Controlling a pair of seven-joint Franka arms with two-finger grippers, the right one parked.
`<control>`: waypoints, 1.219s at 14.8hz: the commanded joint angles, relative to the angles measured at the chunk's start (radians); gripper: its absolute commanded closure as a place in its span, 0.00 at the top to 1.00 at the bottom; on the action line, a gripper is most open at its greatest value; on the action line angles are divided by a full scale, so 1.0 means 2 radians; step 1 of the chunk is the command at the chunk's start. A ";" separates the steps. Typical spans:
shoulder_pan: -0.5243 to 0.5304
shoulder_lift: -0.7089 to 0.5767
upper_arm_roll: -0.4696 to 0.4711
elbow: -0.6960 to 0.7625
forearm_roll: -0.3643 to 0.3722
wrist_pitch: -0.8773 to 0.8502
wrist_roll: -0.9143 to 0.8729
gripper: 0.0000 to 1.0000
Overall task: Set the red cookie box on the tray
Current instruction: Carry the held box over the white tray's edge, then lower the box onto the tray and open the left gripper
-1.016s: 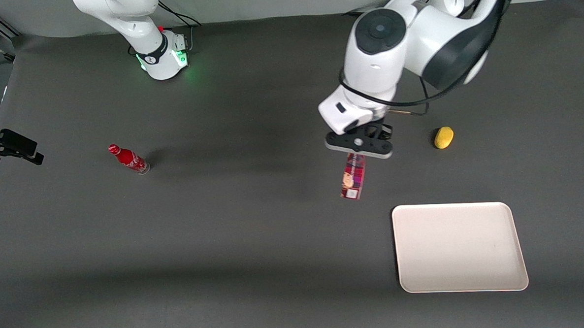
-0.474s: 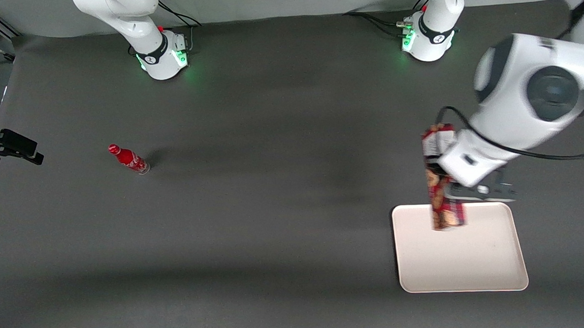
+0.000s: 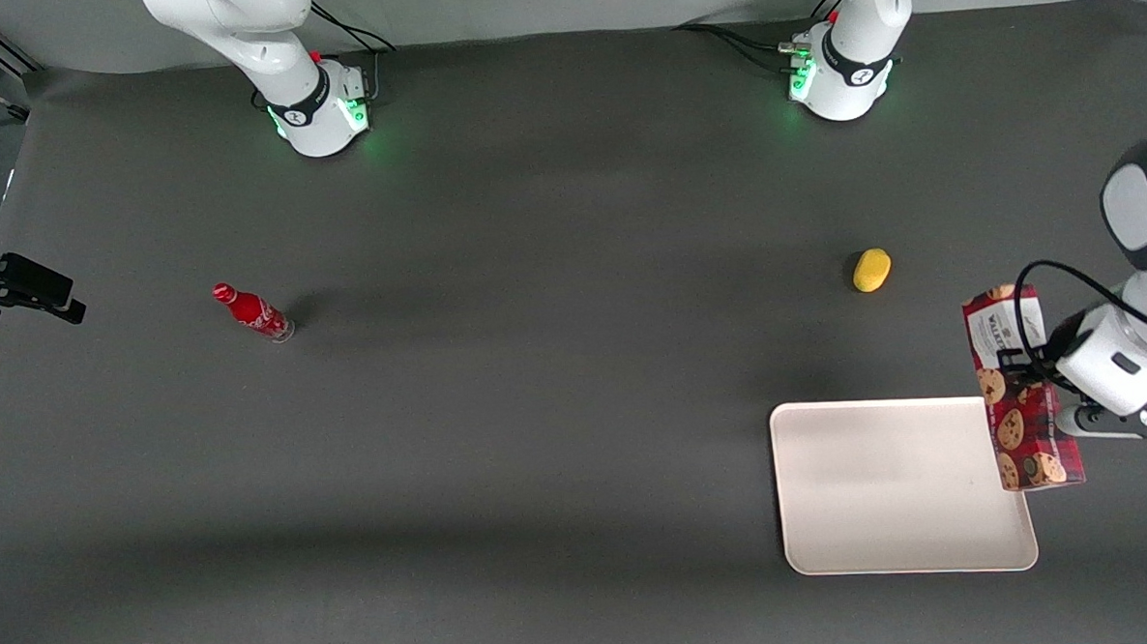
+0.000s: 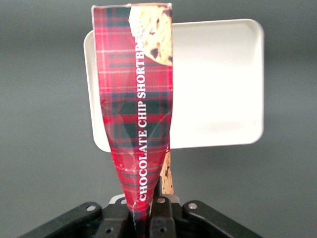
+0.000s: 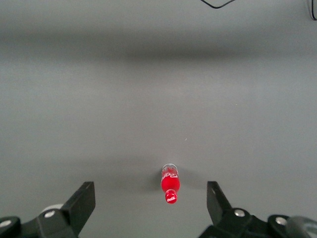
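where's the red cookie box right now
The gripper holds the red cookie box in the air over the tray edge at the working arm's end.

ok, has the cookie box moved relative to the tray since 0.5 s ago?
Yes. The red cookie box, shut in the gripper, shifted from over the open table to the tray's edge toward the working arm's end.

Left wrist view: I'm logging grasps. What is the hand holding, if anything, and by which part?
The hand holds the red cookie box, pinched shut on its middle, which is squashed flat.
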 commanded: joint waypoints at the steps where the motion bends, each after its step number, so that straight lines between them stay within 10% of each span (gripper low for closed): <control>1: -0.001 0.057 0.029 0.003 -0.018 0.069 0.024 0.00; 18: 0.010 0.225 0.062 0.066 -0.041 0.228 0.061 0.00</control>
